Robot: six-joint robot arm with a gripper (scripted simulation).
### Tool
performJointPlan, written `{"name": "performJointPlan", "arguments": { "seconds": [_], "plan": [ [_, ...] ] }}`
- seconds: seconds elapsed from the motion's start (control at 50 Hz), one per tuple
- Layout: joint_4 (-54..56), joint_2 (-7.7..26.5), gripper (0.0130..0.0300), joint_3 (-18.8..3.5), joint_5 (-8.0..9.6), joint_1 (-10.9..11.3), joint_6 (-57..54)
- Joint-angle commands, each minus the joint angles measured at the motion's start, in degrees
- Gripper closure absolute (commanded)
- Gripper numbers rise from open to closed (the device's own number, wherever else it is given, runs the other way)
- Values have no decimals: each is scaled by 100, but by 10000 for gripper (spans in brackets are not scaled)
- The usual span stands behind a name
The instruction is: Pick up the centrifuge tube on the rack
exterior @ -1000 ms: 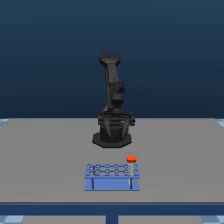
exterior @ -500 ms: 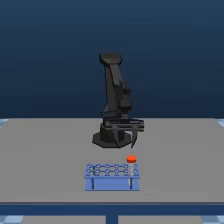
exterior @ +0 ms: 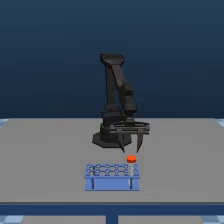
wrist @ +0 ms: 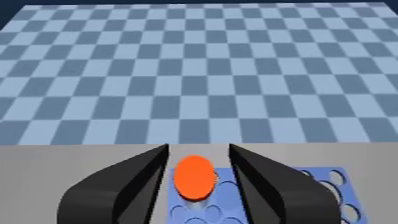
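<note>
Exterior view first: the rack [exterior: 112,176] sits low and blue on the grey table [exterior: 45,150], in front of my arm's dark base [exterior: 107,139], and it is my landmark for everything else. At the rack's end toward the exterior view's right stands the centrifuge tube [exterior: 131,165], upright in a hole, its orange-red cap rising just above the rack's top. My gripper [exterior: 131,149] hangs directly above that cap, fingers pointing down and spread apart, their tips a little above the cap and not touching it. My arm [exterior: 117,95] rises behind the rack and bends forward over it. Wrist view next: my gripper [wrist: 200,167] shows two dark fingers [wrist: 133,185] standing apart with the tube's orange cap [wrist: 194,177] between them, a thin gap showing on either side of the cap. Under the cap lies the rack's blue top [wrist: 315,192] with its round holes, and beyond the rack the grey table [wrist: 80,160] ends at a blue checkered floor [wrist: 195,70].
</note>
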Motion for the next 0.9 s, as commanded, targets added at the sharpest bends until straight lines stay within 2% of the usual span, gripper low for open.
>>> {"name": "performJointPlan", "arguments": {
  "seconds": [0.02, 0.34, 0.9],
  "plan": [
    [131, 59, 130, -63, -1, 35, -159],
    [179, 147, 130, -127, -7, 57, -180],
    [-623, 219, 130, 2, -69, 44, 633]
  ]
}}
